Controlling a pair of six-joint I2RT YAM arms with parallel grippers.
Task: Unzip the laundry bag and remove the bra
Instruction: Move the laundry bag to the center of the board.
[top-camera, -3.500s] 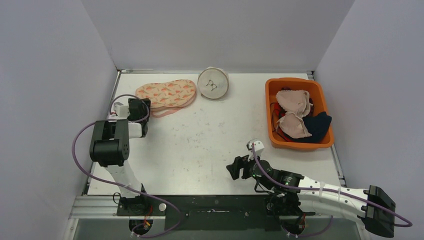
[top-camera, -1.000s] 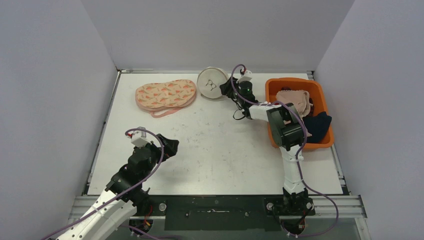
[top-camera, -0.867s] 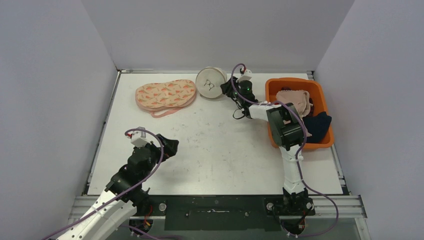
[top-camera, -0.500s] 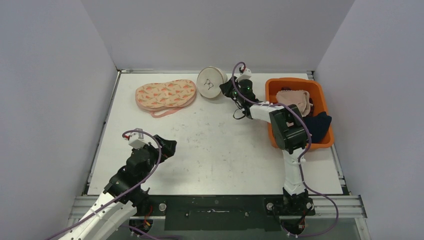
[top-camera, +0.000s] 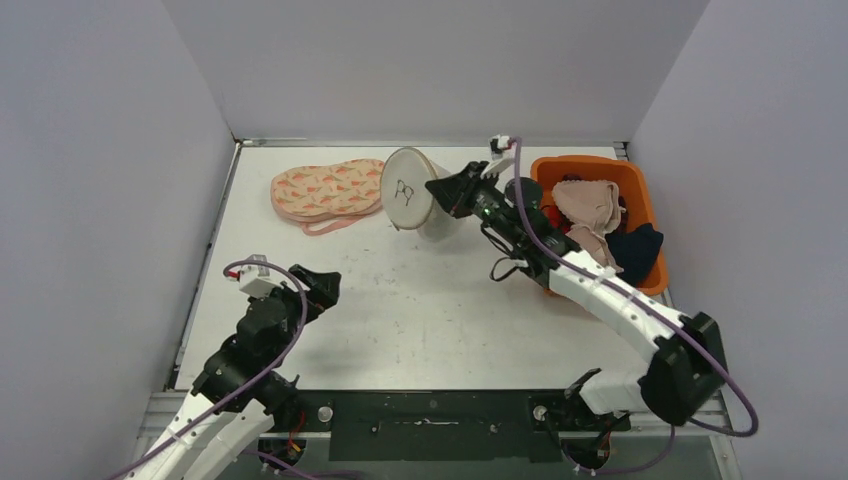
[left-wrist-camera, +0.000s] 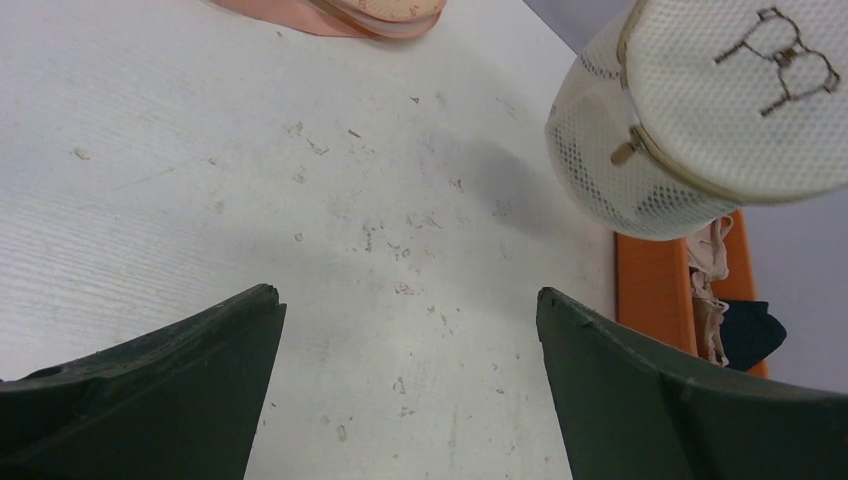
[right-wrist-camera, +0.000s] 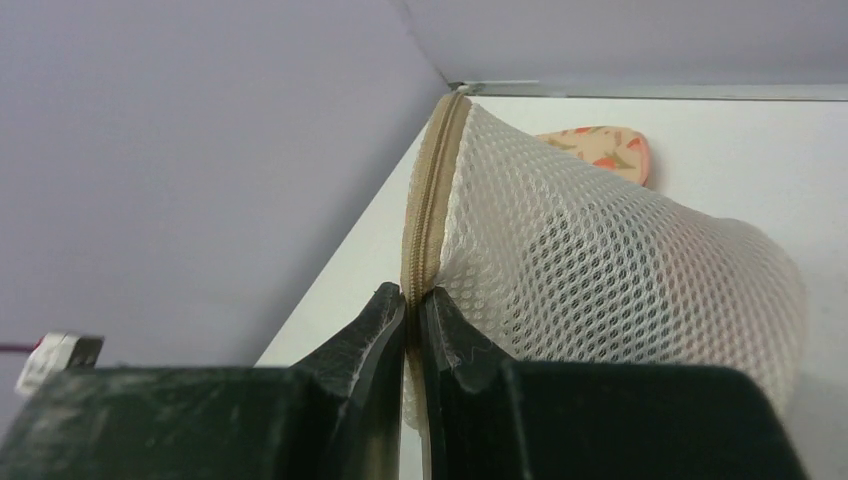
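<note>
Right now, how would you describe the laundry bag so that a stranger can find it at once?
Look at the far half of the white table, between the orange bin and the patterned bra. The laundry bag is the round white mesh drum with a tan zipper, pinched by the right gripper.

Soft, bright light comes evenly from above, the mesh bag (left-wrist-camera: 730, 90) casts just a faint gray shadow on the white table (left-wrist-camera: 150, 150), and the dark right tool (right-wrist-camera: 408, 297) looks a little blurry up close.
</note>
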